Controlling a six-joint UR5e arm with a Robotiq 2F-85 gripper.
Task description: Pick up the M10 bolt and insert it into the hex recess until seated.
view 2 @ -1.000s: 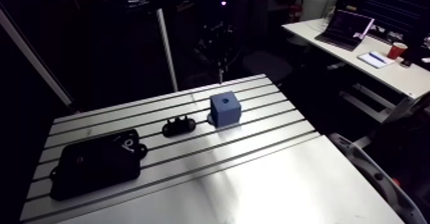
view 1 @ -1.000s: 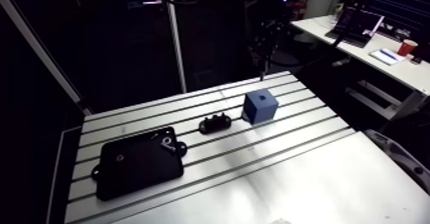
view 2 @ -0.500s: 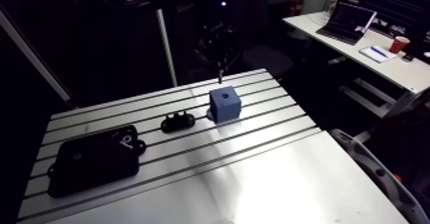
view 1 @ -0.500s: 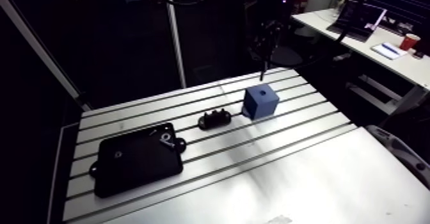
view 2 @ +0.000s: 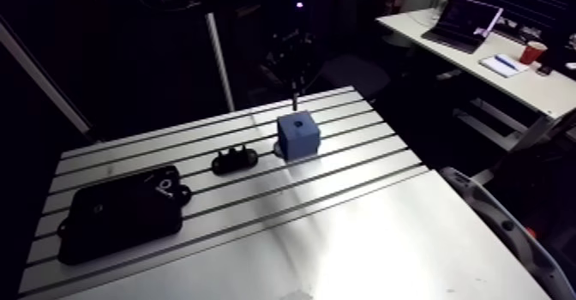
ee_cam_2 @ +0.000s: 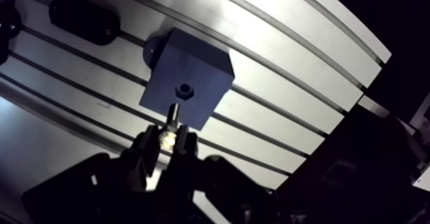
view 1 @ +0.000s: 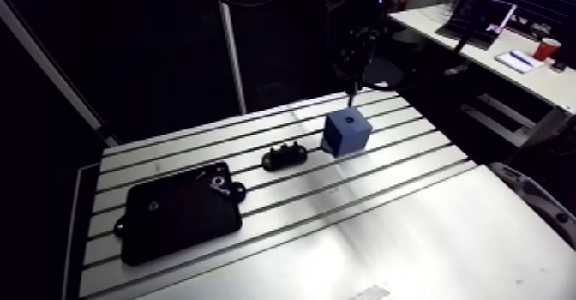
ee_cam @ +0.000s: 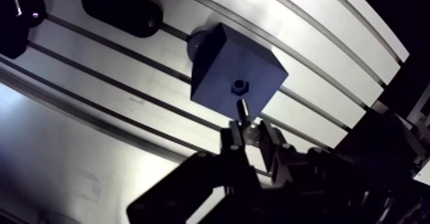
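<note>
A blue cube (ee_cam: 224,63) stands on the slotted table (view 1: 403,226), with a small hex recess (ee_cam: 239,86) in its top face. In the wrist view my gripper (ee_cam: 249,132) is shut on a slim metal bolt (ee_cam_2: 173,116) that points down at the cube. The bolt's tip hangs over the top face, just short of the recess and a little above it. In the arm view the gripper (view 1: 354,55) hangs right over the cube (view 1: 347,132).
A small black oval fixture (view 1: 284,157) lies on the table beside the cube. Farther along sits a flat black plate (view 1: 178,222) with a small white-marked part (view 1: 219,186) at its corner. The table's far edge runs close behind the cube.
The arm view has shifted only slightly. The gripper, still holding the bolt, has come down a little closer to the cube's top. The cube and black parts stay put.
</note>
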